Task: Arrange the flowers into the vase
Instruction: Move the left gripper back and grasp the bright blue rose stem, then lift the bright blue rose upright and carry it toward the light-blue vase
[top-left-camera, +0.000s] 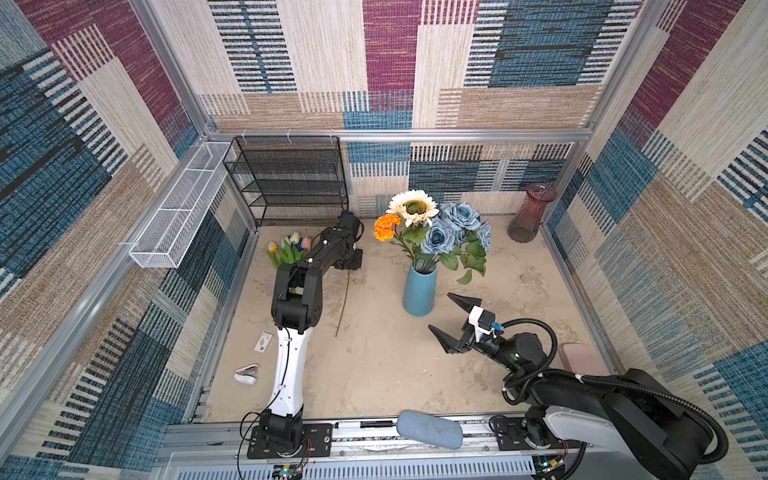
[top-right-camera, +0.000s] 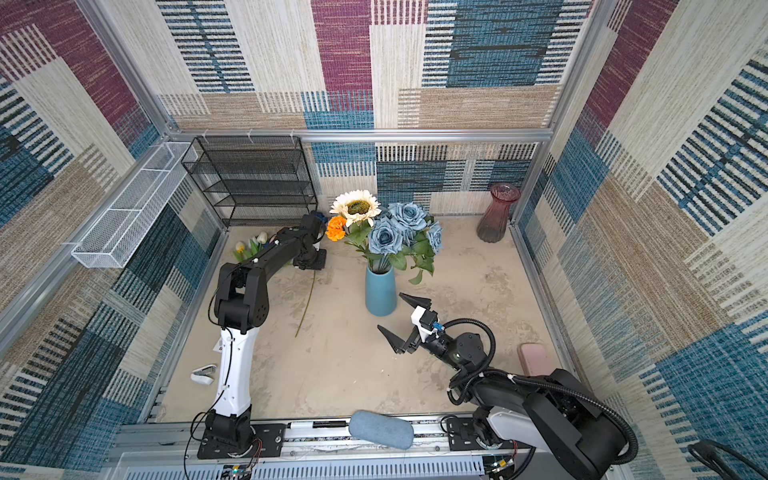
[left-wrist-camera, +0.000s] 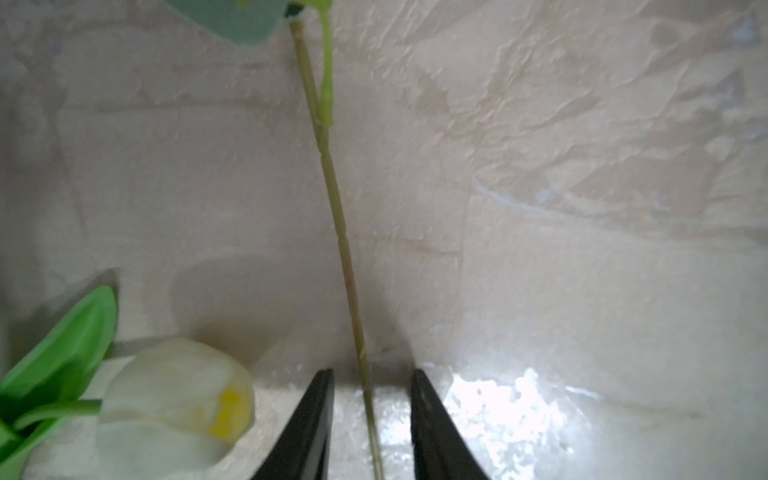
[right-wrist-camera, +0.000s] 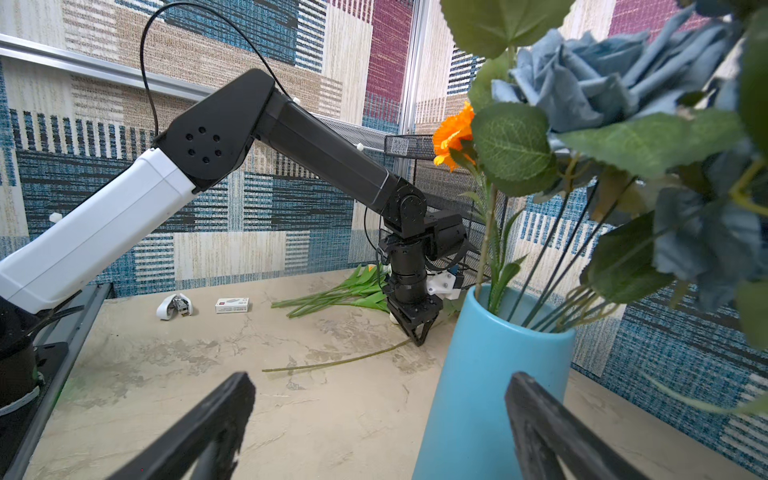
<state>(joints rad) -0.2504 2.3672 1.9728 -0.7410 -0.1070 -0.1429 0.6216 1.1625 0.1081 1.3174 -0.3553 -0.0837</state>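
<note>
Left fingers (left-wrist-camera: 311, 432) astride a loose flower stem (left-wrist-camera: 336, 216) lying flat on the worktop (left-wrist-camera: 582, 124); part-spread, a gap either side, not yet pinching.
In a top view the stem (top-left-camera: 343, 303) runs front to back: bare cut end toward the front edge, leafy end toward the back wall, head hidden behind the arm (top-left-camera: 328, 249). Likely best: pinch square across it, lift, tip cut end down before heading for the blue vase (top-left-camera: 419, 293), well apart to the right, mouth already crowded. Tulips (top-left-camera: 291, 245) lie just beside; keep them out of the pinch. Right gripper (top-left-camera: 439, 311) hangs near the vase, fingers spread wide, empty.
</note>
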